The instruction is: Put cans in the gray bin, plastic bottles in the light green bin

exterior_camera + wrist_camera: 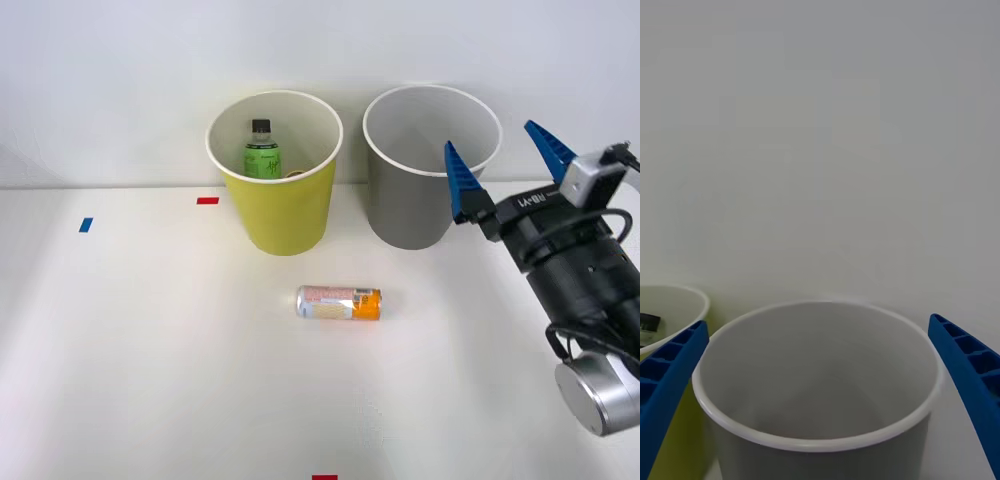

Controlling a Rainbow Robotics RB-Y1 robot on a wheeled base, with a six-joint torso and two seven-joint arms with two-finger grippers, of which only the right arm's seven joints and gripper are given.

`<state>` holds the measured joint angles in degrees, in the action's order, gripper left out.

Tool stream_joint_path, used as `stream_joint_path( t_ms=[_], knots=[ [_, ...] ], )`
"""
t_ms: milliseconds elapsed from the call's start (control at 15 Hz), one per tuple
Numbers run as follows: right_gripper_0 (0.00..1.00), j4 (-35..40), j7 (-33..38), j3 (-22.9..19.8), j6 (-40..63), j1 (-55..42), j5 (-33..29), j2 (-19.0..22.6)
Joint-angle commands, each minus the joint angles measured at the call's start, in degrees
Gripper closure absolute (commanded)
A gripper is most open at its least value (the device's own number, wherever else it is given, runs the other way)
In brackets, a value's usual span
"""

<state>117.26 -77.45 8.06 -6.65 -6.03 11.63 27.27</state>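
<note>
Right pincer (508, 160) spread, empty, beside gray bin (405, 215); green bottle (263, 155) apparently upright inside light green bin (280, 215); orange-labelled can (339, 302) lying mid-tabletop (150, 350).

A white bench (150, 380) spreads across the front view, meeting a plain pale wall (120, 70) behind. On the bench lie three small tape marks: a blue one (86, 225) far to the left, a red one (207, 200) nearer the middle and close to the wall, and another red one (324, 477) at the near edge, well apart from the others.
</note>
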Motion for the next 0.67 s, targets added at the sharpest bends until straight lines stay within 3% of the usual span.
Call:
stream_joint_path(
  t_ms=[67, 333, 667],
  knots=[
    [0.0, 0.1, 0.1, -1.9, -7.1, -8.6, 0.1, 0.0],
    [0.0, 0.1, 0.5, -2.5, -12.9, -19.3, 0.7, -0.2],
    [0.0, 0.1, -0.4, -1.9, -13.4, -27.0, -1.4, -9.8]
  ],
)
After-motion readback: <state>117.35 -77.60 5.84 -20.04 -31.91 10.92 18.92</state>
